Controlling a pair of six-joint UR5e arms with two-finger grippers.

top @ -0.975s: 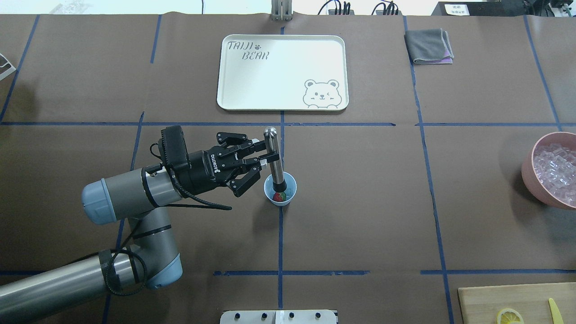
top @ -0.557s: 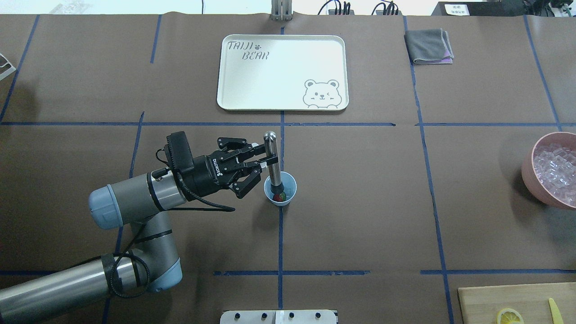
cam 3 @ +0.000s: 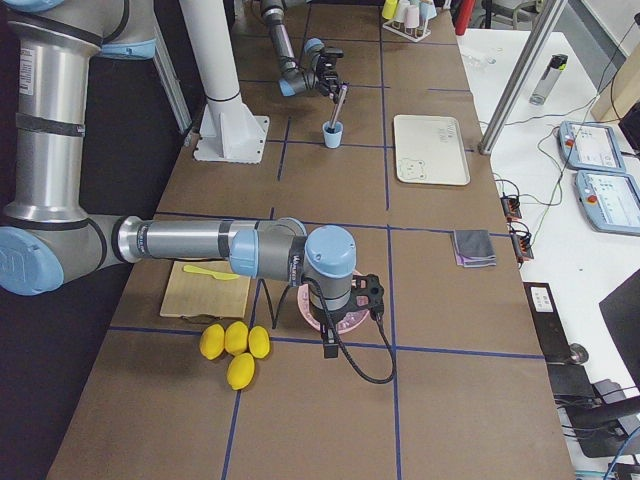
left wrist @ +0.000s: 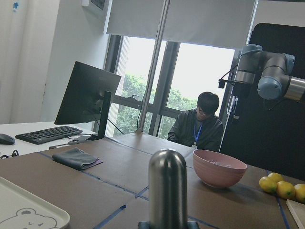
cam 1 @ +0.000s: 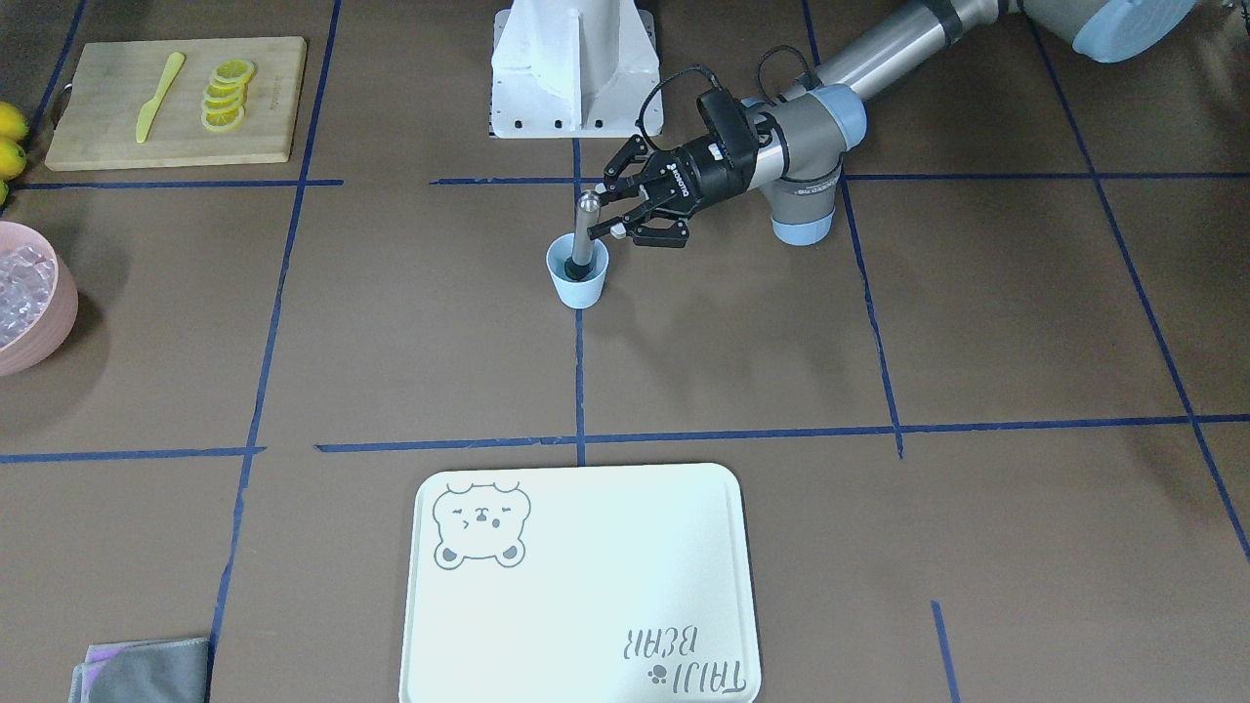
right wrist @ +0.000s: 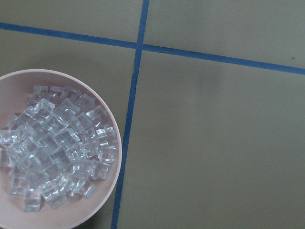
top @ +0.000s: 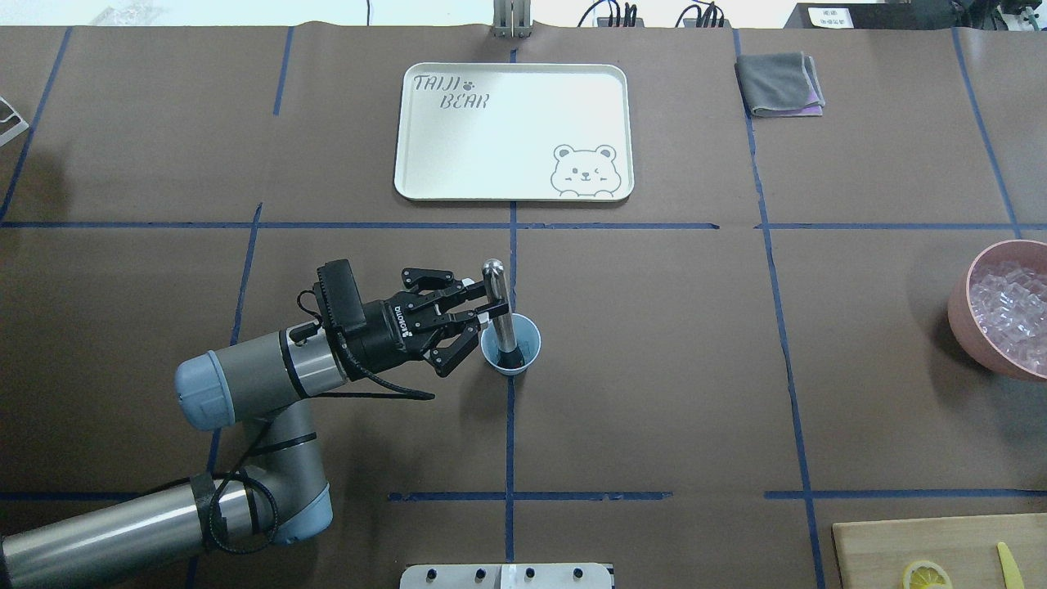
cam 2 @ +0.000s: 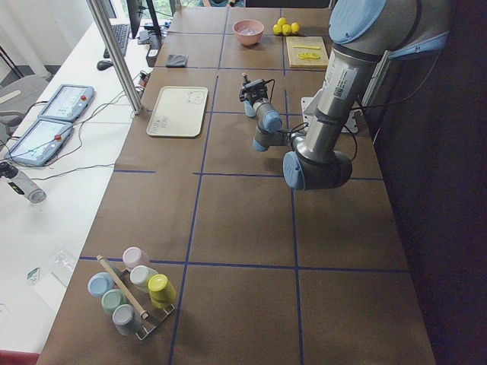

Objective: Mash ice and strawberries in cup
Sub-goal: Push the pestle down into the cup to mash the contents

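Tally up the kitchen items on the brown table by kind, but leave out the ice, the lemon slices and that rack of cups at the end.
Whole lemons: 4
Pale-blue cup: 1
Metal muddler: 1
Pink bowl: 1
Tray: 1
Cutting board: 1
Yellow knife: 1
Grey cloth: 1
Total: 11

Muddler (top: 505,331) pressed deeper into cup (top: 531,347), strawberry now hidden underneath

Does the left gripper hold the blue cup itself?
No, the left gripper grips the metal muddler, whose lower end stands in the cup.
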